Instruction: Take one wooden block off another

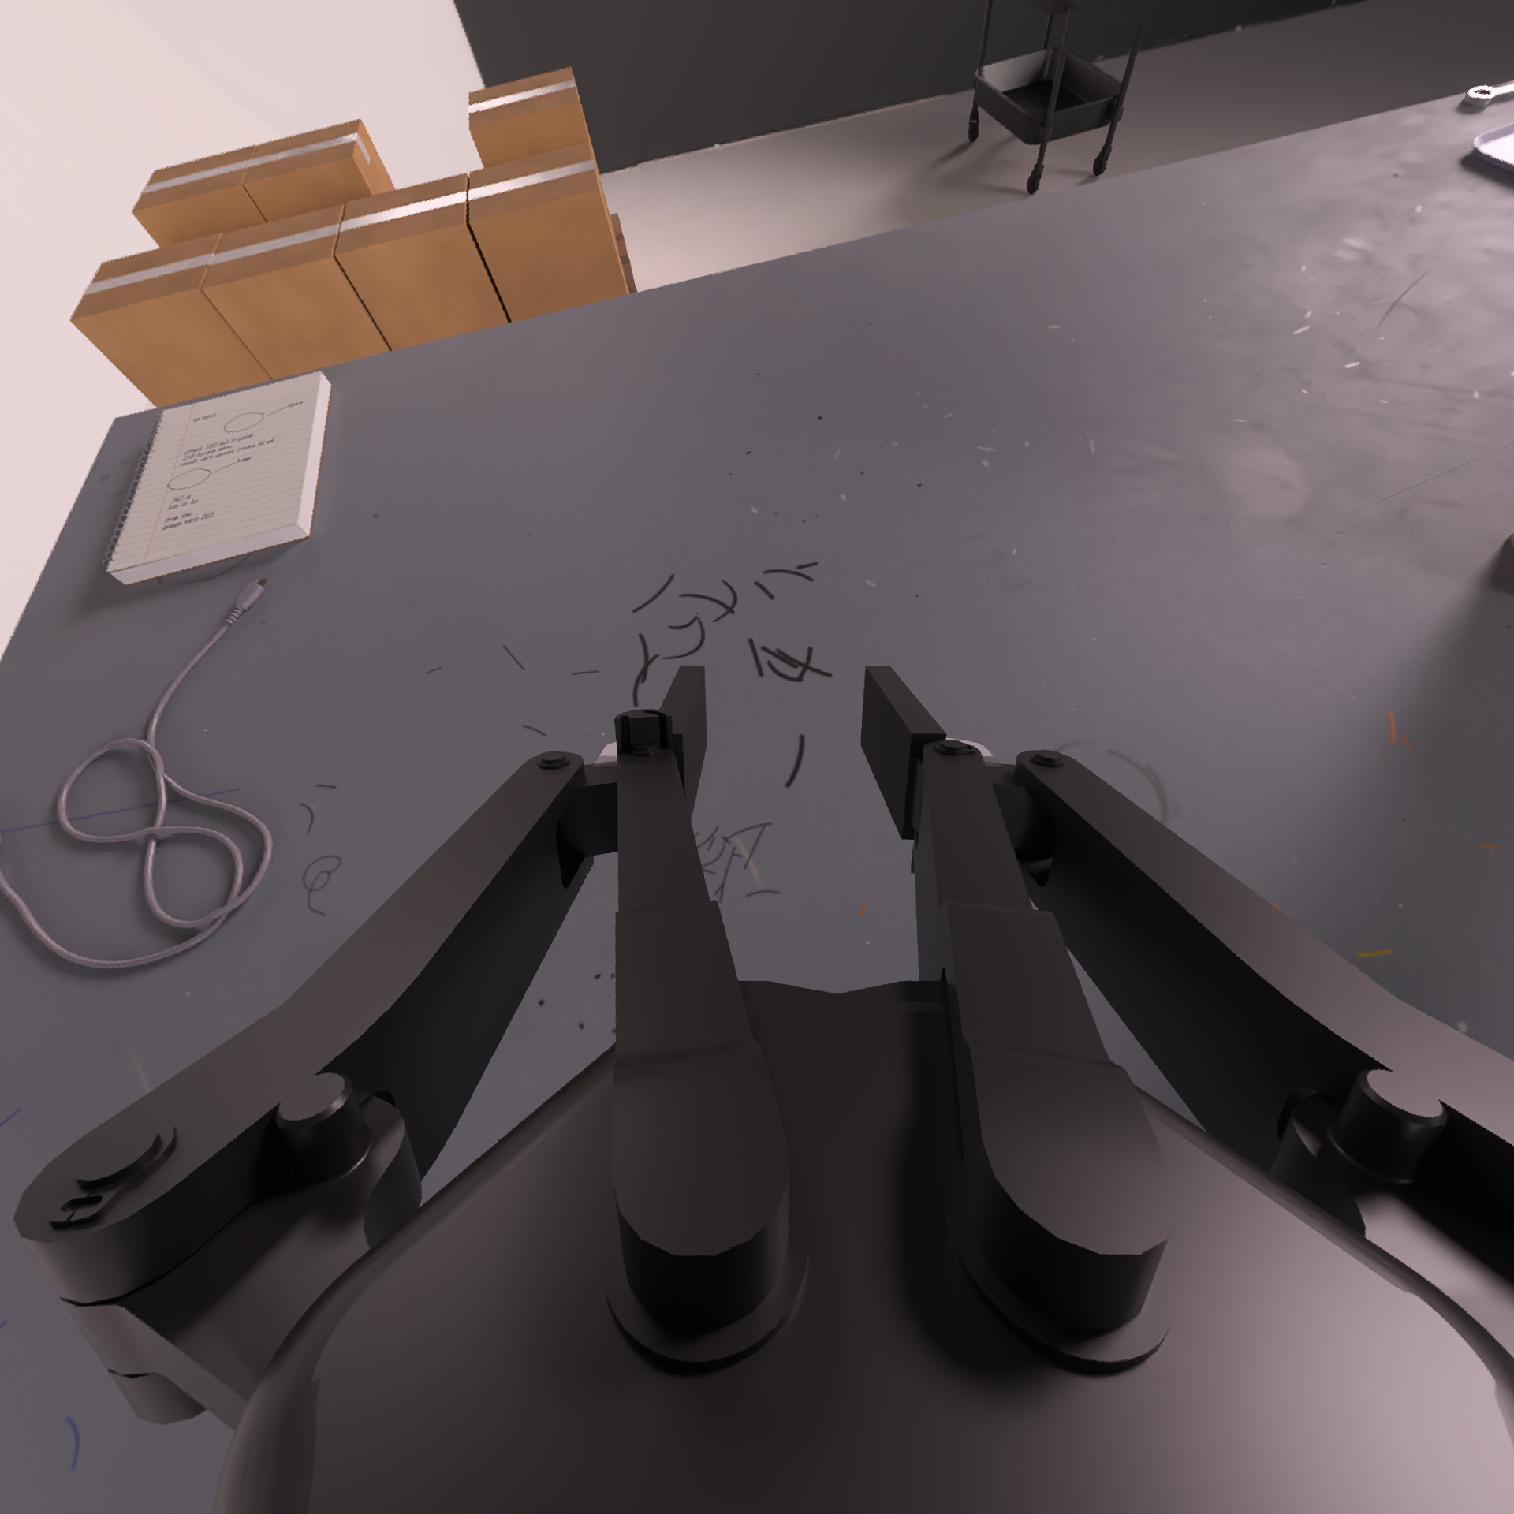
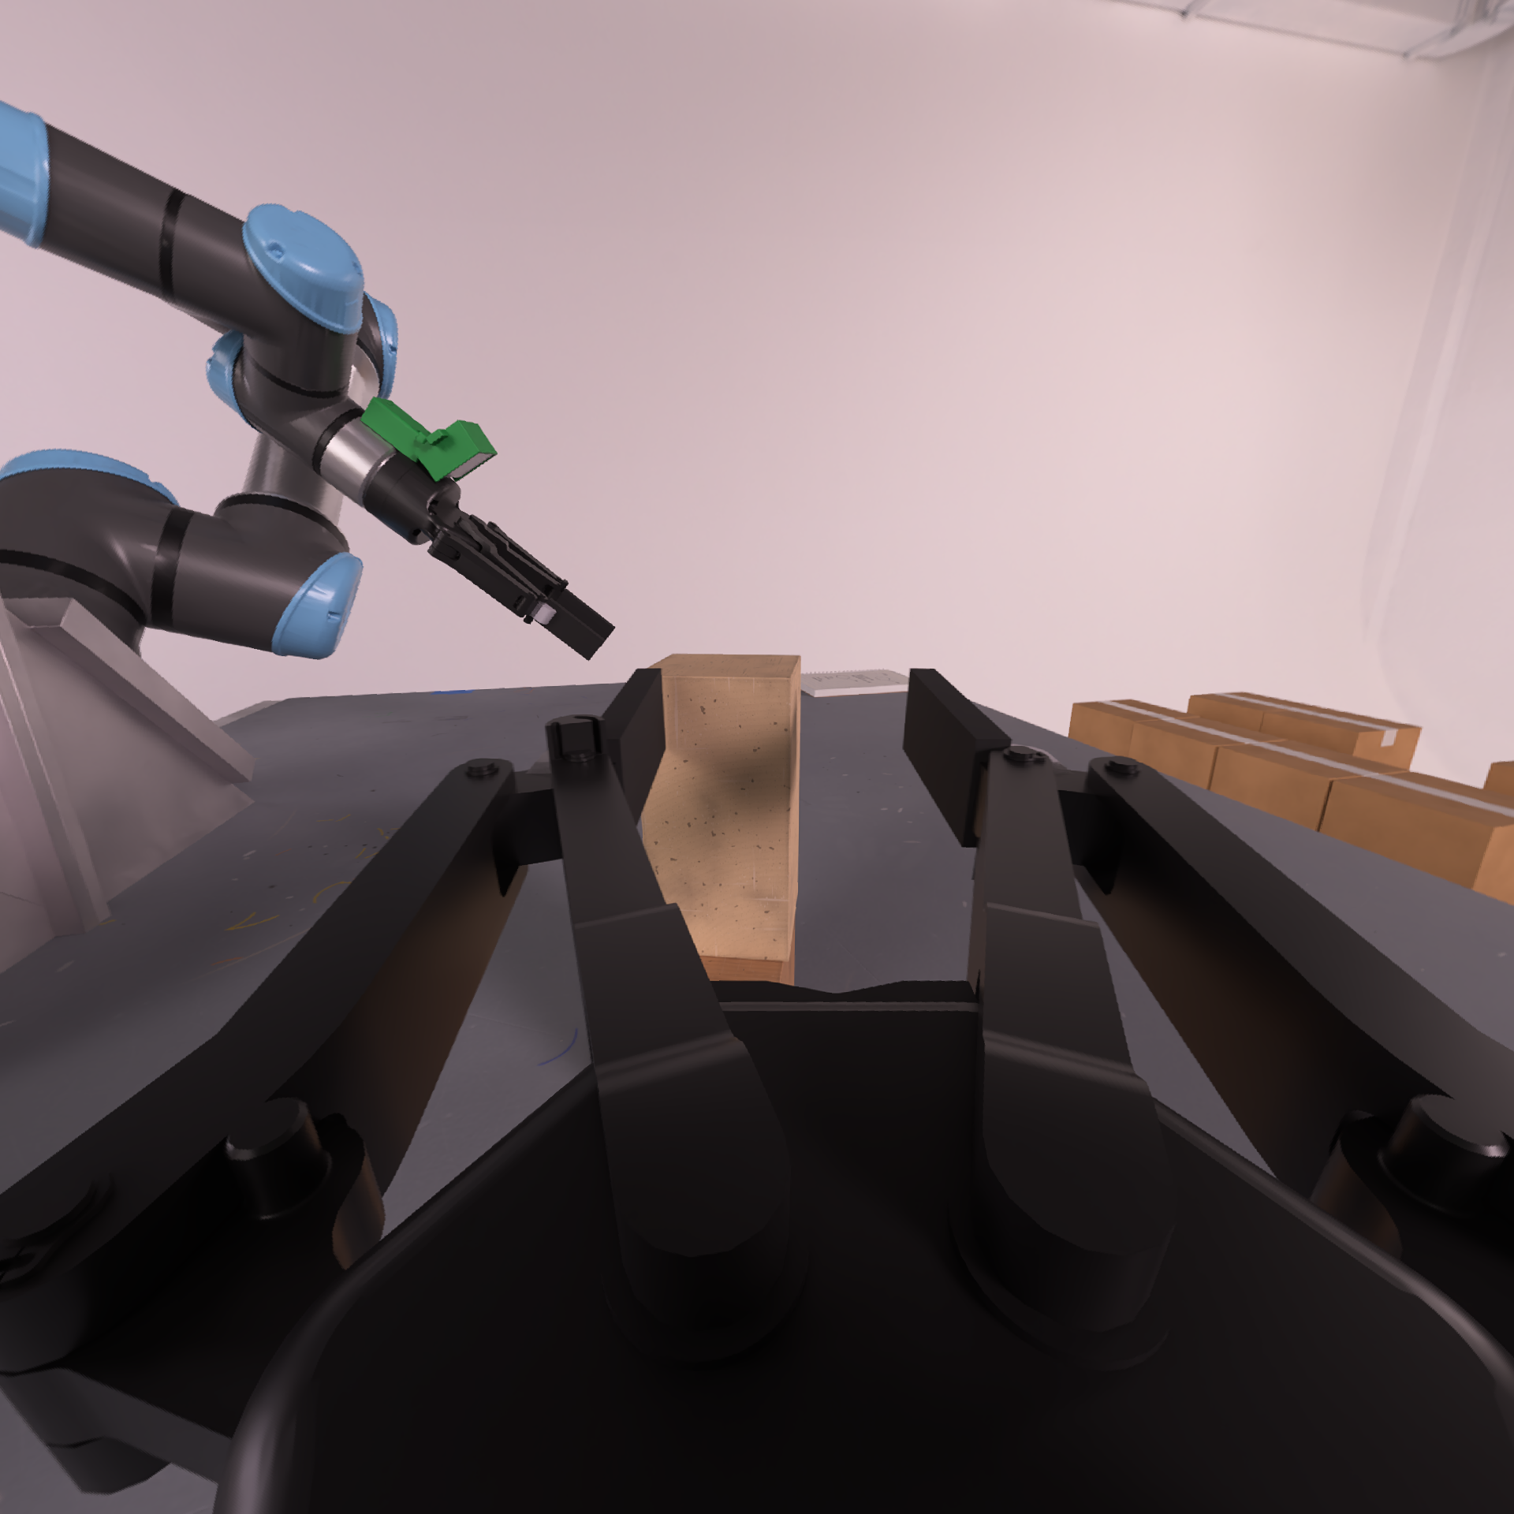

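Pale speckled wood: the upper wooden block (image 2: 725, 811) stands tall between the right gripper (image 2: 785, 721) fingers, close against the left-hand pad (image 2: 641, 721) in the right wrist view, contact not certain; clear gap to the other pad; jaws wide, not clamped on anything; a darker wooden block (image 2: 750, 969) shows as a thin strip directly under it, mostly hidden behind the gripper body; both sit on the grey table (image 2: 1147, 942); left arm (image 2: 205, 270) comes in from the left side of that view, its gripper tip above and beside the block's top, not touching; left gripper (image 1: 784, 692) in its own camera hangs over bare scuffed table top with dark scribble marks, fingers spread partway, nothing between them; notepad (image 1: 221, 483) and a looped grey cable (image 1: 156, 819) near the far left corner; cardboard boxes (image 1: 369, 246) stacked beyond the table edge; black cart (image 1: 1057, 90) at the back.
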You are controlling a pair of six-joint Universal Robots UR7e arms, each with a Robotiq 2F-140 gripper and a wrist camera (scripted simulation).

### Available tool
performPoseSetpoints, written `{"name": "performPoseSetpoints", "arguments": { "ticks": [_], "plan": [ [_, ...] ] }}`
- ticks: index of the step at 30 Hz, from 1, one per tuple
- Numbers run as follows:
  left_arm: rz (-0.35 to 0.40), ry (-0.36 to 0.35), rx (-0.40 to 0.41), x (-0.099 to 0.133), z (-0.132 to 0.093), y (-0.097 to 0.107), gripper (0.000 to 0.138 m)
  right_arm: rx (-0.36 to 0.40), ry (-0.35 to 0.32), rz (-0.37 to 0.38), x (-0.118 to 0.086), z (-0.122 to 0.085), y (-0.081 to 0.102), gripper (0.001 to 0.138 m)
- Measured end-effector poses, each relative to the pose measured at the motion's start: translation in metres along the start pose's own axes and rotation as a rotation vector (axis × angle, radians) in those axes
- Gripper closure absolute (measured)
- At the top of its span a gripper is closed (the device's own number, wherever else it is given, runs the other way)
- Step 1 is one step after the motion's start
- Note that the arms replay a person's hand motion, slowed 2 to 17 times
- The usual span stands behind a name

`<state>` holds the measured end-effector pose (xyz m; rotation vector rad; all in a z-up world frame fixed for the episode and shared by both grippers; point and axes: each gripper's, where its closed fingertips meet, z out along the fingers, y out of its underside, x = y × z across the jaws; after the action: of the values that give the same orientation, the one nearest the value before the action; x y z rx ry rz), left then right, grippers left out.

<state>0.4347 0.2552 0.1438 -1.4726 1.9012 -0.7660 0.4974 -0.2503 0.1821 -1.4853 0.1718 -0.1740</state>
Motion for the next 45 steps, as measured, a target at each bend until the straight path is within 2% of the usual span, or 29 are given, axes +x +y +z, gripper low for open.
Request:
{"name": "performPoseSetpoints", "arguments": {
  "ticks": [4,8,13,20,24,27,32,36,40,45],
  "plan": [
    [0.022,0.002,0.000,-0.008,0.003,-0.001,0.087,0.017,0.002,-0.045,-0.003,0.006,-0.005,0.049],
    [0.046,0.015,-0.001,-0.014,0.006,-0.003,0.087,0.038,-0.015,-0.057,-0.009,0.012,-0.010,0.034],
    [0.096,0.043,-0.014,-0.017,0.010,-0.007,0.087,0.071,-0.033,-0.049,-0.012,0.018,-0.015,0.032],
    [0.168,0.068,-0.042,-0.019,0.015,-0.014,0.087,0.126,-0.003,-0.125,-0.009,0.022,-0.023,0.037],
    [0.198,0.081,-0.044,-0.020,0.019,-0.019,0.088,0.129,0.037,-0.157,-0.006,0.025,-0.024,0.038],
    [0.215,0.095,-0.043,-0.021,0.022,-0.023,0.088,0.115,0.055,-0.167,-0.006,0.028,-0.023,0.042],
    [0.244,0.112,-0.054,-0.024,0.028,-0.026,0.089,0.052,0.022,-0.192,-0.014,0.035,-0.017,0.062],
    [0.266,0.123,-0.071,-0.027,0.033,-0.027,0.089,-0.010,0.036,-0.168,-0.014,0.042,-0.014,0.068],
    [0.288,0.121,-0.091,-0.034,0.037,-0.027,0.091,-0.036,0.072,-0.178,-0.013,0.046,-0.016,0.069],
    [0.313,0.110,-0.128,-0.043,0.044,-0.025,0.092,-0.034,0.138,-0.246,-0.013,0.050,-0.019,0.062]
  ]
}}
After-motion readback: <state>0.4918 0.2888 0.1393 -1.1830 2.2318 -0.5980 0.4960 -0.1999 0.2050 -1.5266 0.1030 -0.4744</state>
